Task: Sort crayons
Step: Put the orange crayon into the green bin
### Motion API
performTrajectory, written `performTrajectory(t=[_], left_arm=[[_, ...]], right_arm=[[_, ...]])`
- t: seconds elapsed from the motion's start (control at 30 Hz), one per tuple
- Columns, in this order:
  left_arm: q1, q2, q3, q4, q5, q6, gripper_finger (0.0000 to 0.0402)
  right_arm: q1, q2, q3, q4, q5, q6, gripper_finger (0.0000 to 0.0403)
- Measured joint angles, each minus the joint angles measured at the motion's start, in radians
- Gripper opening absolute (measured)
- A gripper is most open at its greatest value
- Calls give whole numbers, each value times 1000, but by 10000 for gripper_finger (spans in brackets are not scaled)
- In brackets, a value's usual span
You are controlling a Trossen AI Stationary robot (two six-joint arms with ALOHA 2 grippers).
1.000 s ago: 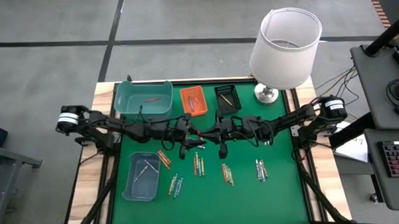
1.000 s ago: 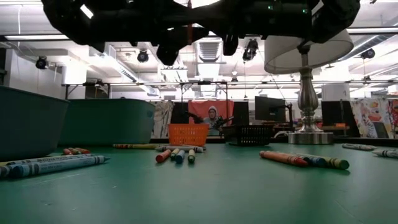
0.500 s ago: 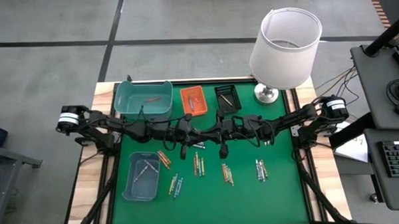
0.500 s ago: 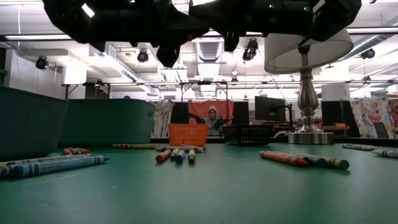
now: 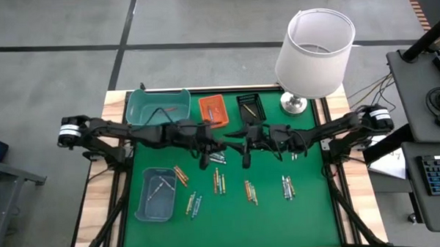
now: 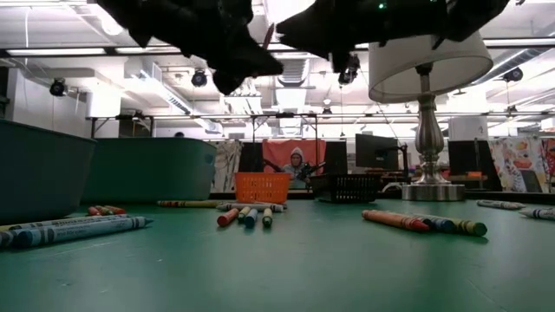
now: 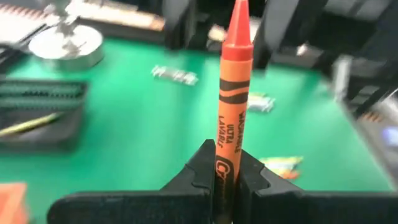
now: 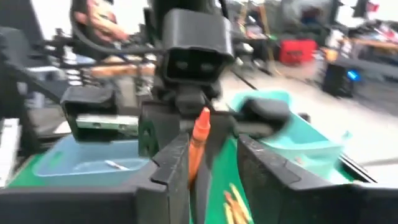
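Note:
My two grippers meet above the middle of the green mat. My left gripper is shut on an orange crayon whose pointed tip sticks out toward my right gripper. My right gripper is open. Its fingers stand on either side of that crayon's tip end, and I see a gap at each side. In the high view they are my left gripper and right gripper. More crayons lie in small groups on the mat. My left gripper pinches the orange crayon's blunt end between its two fingers. It comes from the table's left, pointing slightly down. The crayon runs on along the fingers and stands out beyond them. It is lifted well clear of the mat.
A teal tray, an orange tray and a black tray stand along the far edge, beside a white-shaded lamp. A blue-grey tray sits near left. Crayon groups lie under the arms.
Both grippers have shifted a little above the mat's middle, still facing each other. My left gripper has tipped down from nearly level. The crayons on the mat have not moved.

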Motion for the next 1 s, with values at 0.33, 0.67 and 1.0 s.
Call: performTrajectory(t=[0.33,0.67,1.0], left_arm=[[212,-78,207,-720,-321,139,1],[621,14,310,-1044,-360,180,1],[784,116,350,-1224,-385,163,12]], right_arm=[[0,-164,1,-326,123,145,148],[3,-128,1,-344,123,173,148],[2,-65,1,-343,116,201,148]])
